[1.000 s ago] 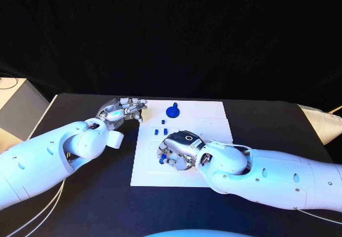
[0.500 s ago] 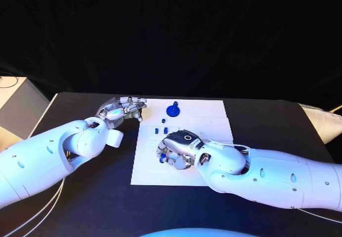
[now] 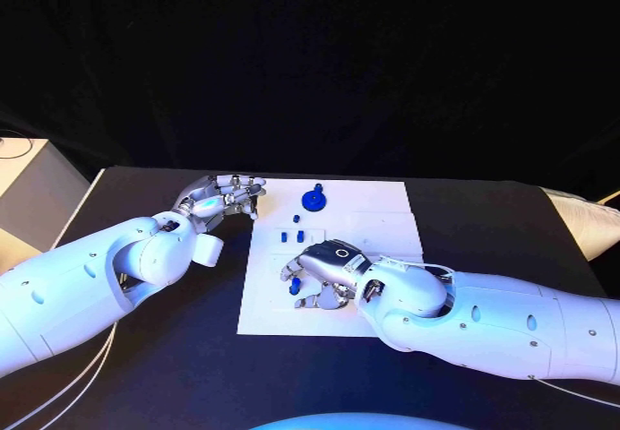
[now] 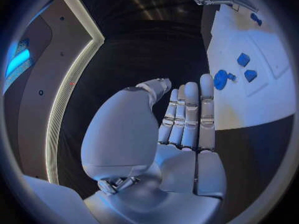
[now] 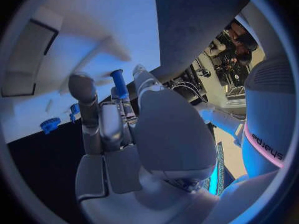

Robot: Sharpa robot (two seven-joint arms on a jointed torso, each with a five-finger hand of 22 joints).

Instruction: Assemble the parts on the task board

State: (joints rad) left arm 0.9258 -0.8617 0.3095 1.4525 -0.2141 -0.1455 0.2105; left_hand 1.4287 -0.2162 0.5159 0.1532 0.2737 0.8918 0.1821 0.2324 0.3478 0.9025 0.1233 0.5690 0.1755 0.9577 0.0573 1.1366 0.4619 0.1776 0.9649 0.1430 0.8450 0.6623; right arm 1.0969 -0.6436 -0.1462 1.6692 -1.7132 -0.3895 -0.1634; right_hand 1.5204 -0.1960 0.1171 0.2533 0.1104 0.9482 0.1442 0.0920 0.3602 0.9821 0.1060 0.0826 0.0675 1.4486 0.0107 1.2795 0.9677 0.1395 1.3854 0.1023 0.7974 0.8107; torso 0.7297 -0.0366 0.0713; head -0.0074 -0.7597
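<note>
Right robot hand point(image 3: 326, 273) sits low over the near half of the board point(image 3: 388, 309), opening around a blue peg point(image 5: 119, 84), peg upright in the right wrist view. Left robot hand point(image 3: 222, 201) hovers above the bench point(image 3: 491, 210) just beside the board's far left corner, holding nothing, fingers straight and close together. Blue gear point(image 3: 313, 200) stands near the far edge, small blue parts point(image 3: 293, 236) mid-board
</note>
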